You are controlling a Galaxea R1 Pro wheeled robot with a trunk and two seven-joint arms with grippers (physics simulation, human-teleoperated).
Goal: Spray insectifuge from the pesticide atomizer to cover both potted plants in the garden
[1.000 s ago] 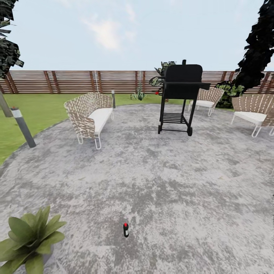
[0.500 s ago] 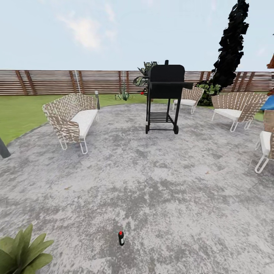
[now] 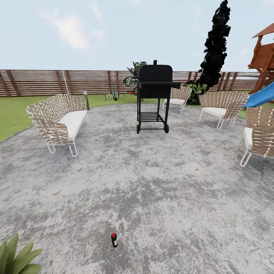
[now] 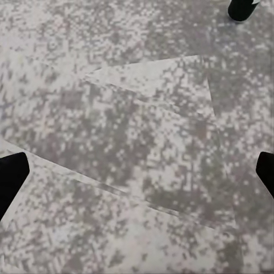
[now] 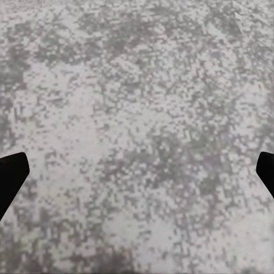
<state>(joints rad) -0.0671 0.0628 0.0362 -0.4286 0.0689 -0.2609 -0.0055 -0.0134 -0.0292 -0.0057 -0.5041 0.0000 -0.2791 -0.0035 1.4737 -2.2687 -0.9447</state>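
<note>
Head view pans right: against the two earlier frames the whole scene slides left, so we log camera or base motion, not object motion. The patio [image 3: 163, 190] fills most of the frame. A play structure [image 3: 264, 57] with a blue slide [image 3: 260, 96] and a further woven chair [image 3: 258, 139] now enter at the right edge. The sofa [image 3: 59, 121] and the grill [image 3: 154, 97] shift left in the picture.

The potted plant [image 3: 15, 258], at the lower left corner, is now cut down to a few leaves at the frame edge. The pesticide atomizer [image 3: 114, 239] stands upright on the paving, low and left of centre, well apart from the furniture. In the left wrist view it shows at one corner [image 4: 242, 8], near that arm but outside the fingers.

Left gripper [image 4: 137, 177]: jaws spread wide, nothing between them, bare paving below. Right gripper [image 5: 137, 177]: same, released and empty.

Judgement: pickup not begun. The turn carries the view off the plant; we need to close on the bottle next, probably with the left arm.
</note>
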